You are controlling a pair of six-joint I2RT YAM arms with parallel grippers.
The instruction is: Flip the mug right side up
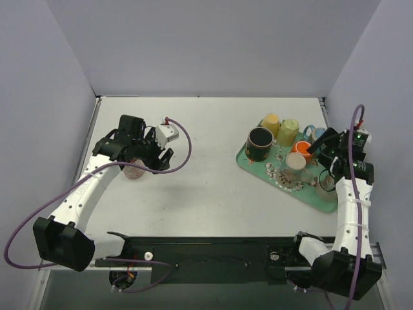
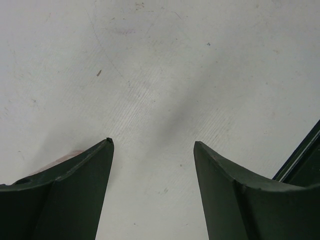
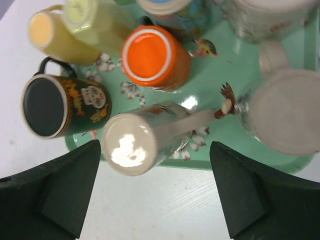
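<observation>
Both jaws stand released: left gripper [image 2: 153, 142] over the table [image 2: 160, 75], right gripper [image 3: 155, 150] above the inverted white mug [image 3: 127, 152], lower centre on the tray [image 3: 212, 70]; descending, its fingers may knock the adjacent orange mug [image 3: 150, 52] or dark mug [image 3: 50, 106].

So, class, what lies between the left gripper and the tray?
Nothing. In the top view, the table between the left gripper and the tray is bare; only the arm's purple cable loops near the gripper.

The flat mint-green tray [image 3: 215, 70] has white and brown flowers. The round black mug [image 3: 67, 106] has orange and yellow leaves, a whitish skull — and a cream rim. The small pale mug [image 1: 134, 172] on the white table [image 1: 213, 194] looks pinkish.
</observation>
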